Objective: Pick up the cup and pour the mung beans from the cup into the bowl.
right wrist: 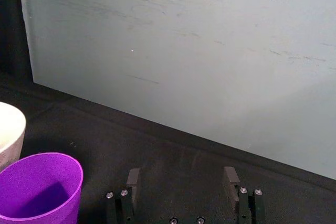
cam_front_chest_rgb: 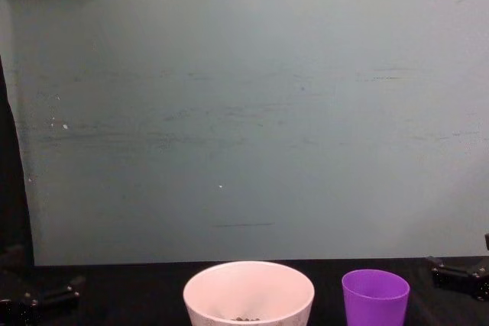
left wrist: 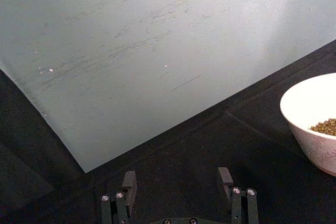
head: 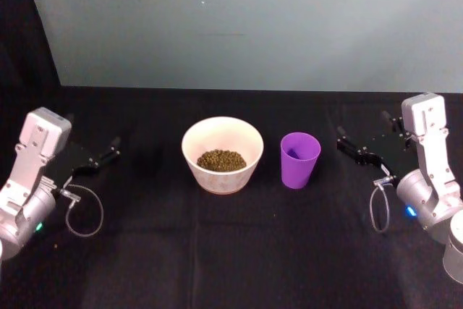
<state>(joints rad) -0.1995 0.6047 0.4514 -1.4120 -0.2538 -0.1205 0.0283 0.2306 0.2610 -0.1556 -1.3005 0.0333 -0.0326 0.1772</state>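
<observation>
Standing as backdrop, a pale blue-green wall (head: 246, 27), with black table (head: 231, 251) spreading below it. Sitting near the table's middle, upright, the bowl (head: 221, 154), also rising at the chest view's lower edge (cam_front_chest_rgb: 248, 292) and showing at the edge of the left wrist view (left wrist: 313, 124). Resting out to the left of the bowl, well apart from it, the left gripper (head: 101, 158), jaws spread and holding nothing, fingers (left wrist: 128, 184) parted over bare black cloth. Resting out to the right, well apart from the cup, the right gripper (head: 356, 151), jaws likewise spread and empty, fingers (right wrist: 229, 179) parted with the cup off to one side. Standing upright just beside the bowl on its right, not touching, the cup (head: 299, 159), purple, looking empty inside; also showing in the right wrist view (right wrist: 37, 190) and chest view (cam_front_chest_rgb: 374, 295). Lying heaped in the bottom of the bowl, the beans (head: 221, 160), a few also peeking over the rim in the left wrist view (left wrist: 326, 126).
</observation>
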